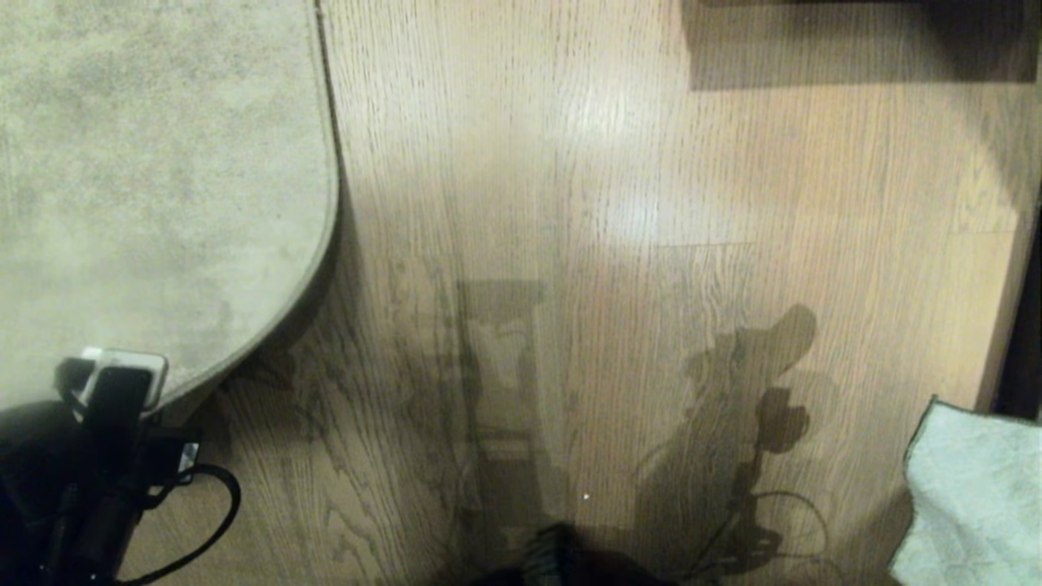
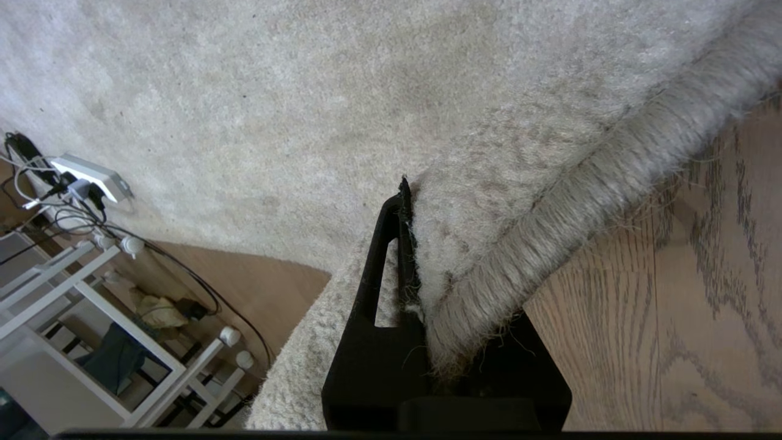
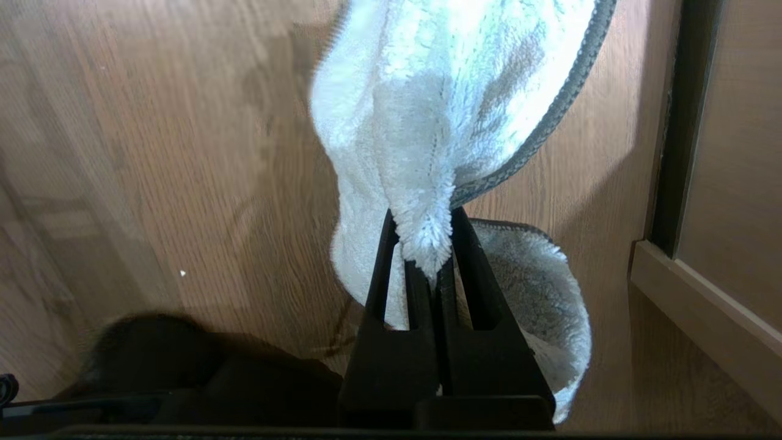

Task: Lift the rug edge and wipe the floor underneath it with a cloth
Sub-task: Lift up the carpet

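Rug corner up, wipe pending

Left end effector pinches the rug edge (baring the floor); right end effector clamps the cloth.

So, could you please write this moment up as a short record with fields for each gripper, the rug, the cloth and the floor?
left gripper: shut on the rug edge, at the head view's lower left
right gripper: shut on the cloth, outside the head view
rug edge: corner pinched and raised off the floor
cloth: pale blue-green, hanging bunched from the fingers
floor: bare wood planks between rug and cloth
wiping: not yet under way
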`<state>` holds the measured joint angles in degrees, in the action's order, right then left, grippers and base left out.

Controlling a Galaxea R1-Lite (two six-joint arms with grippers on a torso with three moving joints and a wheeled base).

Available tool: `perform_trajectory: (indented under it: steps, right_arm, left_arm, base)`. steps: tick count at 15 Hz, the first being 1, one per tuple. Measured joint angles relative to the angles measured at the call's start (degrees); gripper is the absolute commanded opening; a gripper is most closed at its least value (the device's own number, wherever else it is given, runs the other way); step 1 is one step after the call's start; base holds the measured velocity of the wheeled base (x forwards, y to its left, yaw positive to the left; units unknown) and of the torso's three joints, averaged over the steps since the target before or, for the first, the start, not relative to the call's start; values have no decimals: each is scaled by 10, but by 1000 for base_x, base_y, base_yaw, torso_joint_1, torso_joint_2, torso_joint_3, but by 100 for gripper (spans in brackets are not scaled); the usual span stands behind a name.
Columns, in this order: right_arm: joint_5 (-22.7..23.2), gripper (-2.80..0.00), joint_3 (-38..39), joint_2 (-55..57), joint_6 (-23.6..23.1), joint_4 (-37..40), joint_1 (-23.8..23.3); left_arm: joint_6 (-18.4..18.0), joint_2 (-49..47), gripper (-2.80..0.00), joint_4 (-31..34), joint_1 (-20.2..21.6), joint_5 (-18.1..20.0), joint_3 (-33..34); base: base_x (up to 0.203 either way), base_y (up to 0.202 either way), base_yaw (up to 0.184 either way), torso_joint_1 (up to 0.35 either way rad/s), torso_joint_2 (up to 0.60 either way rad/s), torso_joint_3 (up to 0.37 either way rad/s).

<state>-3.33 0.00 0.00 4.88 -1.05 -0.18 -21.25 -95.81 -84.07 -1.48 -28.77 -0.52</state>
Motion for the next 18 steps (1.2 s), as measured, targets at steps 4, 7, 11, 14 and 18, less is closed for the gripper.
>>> perform_trajectory:
  steps: [4, 7, 11, 14, 18]
  right_arm:
    - [0, -280, 0, 0, 0, 0, 0]
    - [0, -280, 0, 0, 0, 0, 0]
    - [0, -280, 0, 0, 0, 0, 0]
    - [0, -280, 0, 0, 0, 0, 0]
    - [0, -280, 0, 0, 0, 0, 0]
  left_arm:
    - [10, 0, -280, -2, 0, 2, 0]
    - [11, 0, -280, -3, 0, 2, 0]
    - [11, 0, -280, -3, 0, 2, 1]
    - [10, 0, -280, -3, 0, 2, 1]
    - [10, 1, -280, -2, 0, 2, 5]
  base:
    - [2, 107, -4, 4, 1, 2]
    - [0, 197, -2, 3, 2, 2]
    - [0, 195, -4, 2, 2, 4]
    - [0, 193, -2, 2, 4, 3]
    - [0, 190, -2, 2, 5, 2]
